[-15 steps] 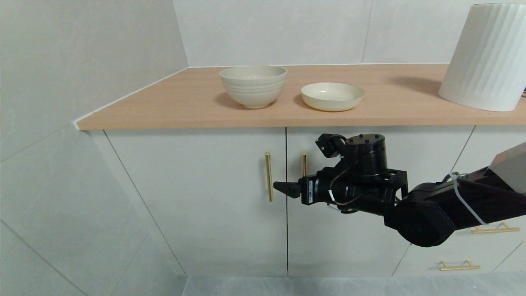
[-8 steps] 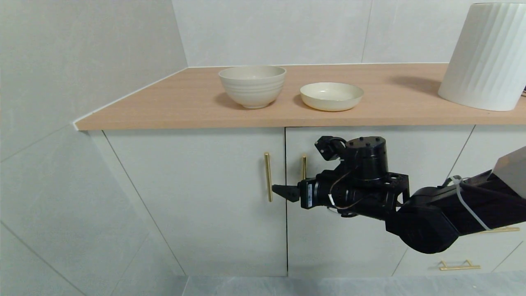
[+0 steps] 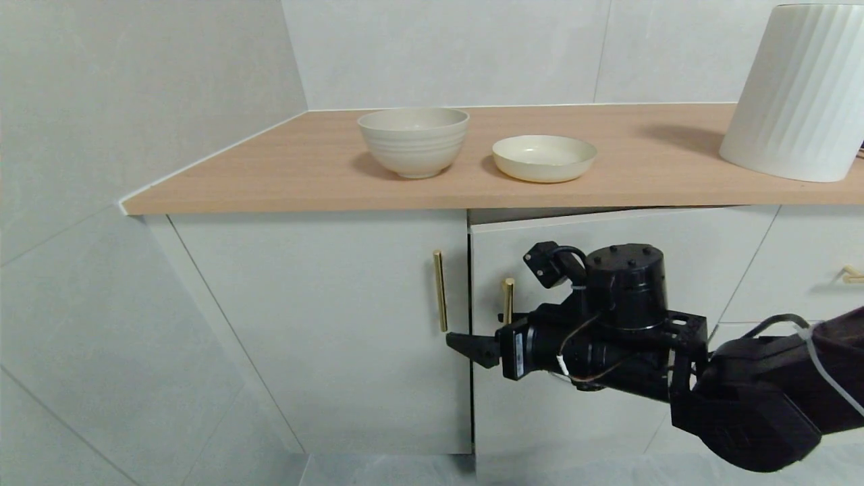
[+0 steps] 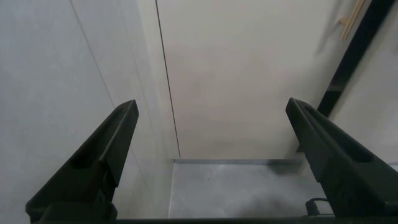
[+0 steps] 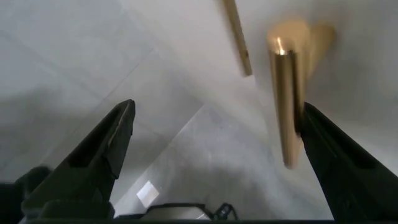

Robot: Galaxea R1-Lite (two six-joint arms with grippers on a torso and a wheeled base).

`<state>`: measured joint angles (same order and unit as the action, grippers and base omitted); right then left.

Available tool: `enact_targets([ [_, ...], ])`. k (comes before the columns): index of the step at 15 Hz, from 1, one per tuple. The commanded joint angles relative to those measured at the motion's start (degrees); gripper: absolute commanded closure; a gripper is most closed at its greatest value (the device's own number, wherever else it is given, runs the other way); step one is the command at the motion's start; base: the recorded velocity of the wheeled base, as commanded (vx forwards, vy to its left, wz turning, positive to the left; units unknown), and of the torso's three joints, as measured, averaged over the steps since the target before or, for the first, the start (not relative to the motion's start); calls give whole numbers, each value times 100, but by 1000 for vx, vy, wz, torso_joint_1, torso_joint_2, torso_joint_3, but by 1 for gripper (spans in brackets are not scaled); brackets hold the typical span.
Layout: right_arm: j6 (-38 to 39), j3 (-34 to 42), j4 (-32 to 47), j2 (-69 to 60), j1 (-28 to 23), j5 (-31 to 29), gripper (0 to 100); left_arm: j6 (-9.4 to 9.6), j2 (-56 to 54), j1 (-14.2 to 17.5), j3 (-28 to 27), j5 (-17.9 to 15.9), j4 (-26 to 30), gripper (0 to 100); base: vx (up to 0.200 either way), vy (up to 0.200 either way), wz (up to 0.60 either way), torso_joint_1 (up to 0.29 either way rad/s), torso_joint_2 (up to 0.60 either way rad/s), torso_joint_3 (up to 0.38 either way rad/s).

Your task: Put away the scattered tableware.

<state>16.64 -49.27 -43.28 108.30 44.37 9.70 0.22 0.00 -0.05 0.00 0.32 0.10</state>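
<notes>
Tableware first: the bowl point(image 3: 414, 140) and the shallow dish point(image 3: 544, 156) both sit on the countertop point(image 3: 290, 169), well above my right gripper point(image 3: 466, 343). The bowl is up and a little to its left, the dish up and to its right. Neither is held or touched, so nothing is put away yet.

The right cabinet door point(image 3: 580, 229) stands ajar, with a dark gap along its top edge under the countertop. Its gold handle point(image 3: 507, 300) is just beside the right gripper. In the right wrist view that handle lies between the spread fingers, close against one of them, so the gripper is open and not clamped. I judge it is hooking the handle to pull. The left door's handle point(image 3: 440, 290) is just past the fingertips, and that door is flush.

My left gripper point(image 4: 211, 155) is also open and holds nothing, low down, facing the cabinet base and floor.

A white ribbed cylinder point(image 3: 796, 94) stands far to the right on the countertop.

Progress: early. The door is part open. Left to do: open it fully, then move the bowl and dish inside.
</notes>
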Motion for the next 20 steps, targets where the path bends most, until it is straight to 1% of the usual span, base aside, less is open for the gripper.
enact_targets([
  [1, -12, 533, -436, -257, 107, 23, 0, 4, 9, -4, 0, 3, -1, 0, 0, 0, 0, 0, 0, 0],
  [3, -20, 876, -726, -459, 115, 40, 0, -4, 9, -4, 0, 3, -1, 0, 0, 0, 0, 0, 0, 0],
  [7, 6, 1245, -761, -679, 115, 58, 0, 4, 9, 5, 0, 3, -1, 0, 0, 0, 0, 0, 0, 0],
  [11, 6, 1341, -770, -714, 107, 58, 0, 31, 9, 5, 0, 3, -1, 0, 0, 0, 0, 0, 0, 0],
  [12, 6, 1341, -770, -714, 124, 58, 0, 101, 9, 5, 0, 3, -1, 0, 0, 0, 0, 0, 0, 0],
  [13, 6, 1341, -770, -714, 133, 58, 0, 127, 9, -4, 0, 3, -1, 0, 0, 0, 0, 0, 0, 0],
  [16, 6, 1359, -770, -705, 151, 58, 0, 119, 9, -4, 0, -23, -19, 0, 0, 0, 0, 0, 0, 0],
  [17, 15, 1359, -761, -696, 151, 58, 0, 110, 9, -4, -114, -199, -45, 0, 0, 0, 0, 0, 0, 0],
  [18, 15, 1368, -761, -696, 151, 58, 0, 48, 35, -4, -580, -735, 78, 0, 0, 0, 0, 0, 0, 0],
  [19, 15, 1368, -770, -705, 151, 58, 0, -92, 229, -39, -1002, -1271, 438, 0, 0, 0, 0, 0, 0, 0],
  [20, 15, 1368, -770, -714, 159, 58, 0, -145, 624, -109, -1415, -1614, 957, 0, 0, 0, 0, 0, 0, 0],
])
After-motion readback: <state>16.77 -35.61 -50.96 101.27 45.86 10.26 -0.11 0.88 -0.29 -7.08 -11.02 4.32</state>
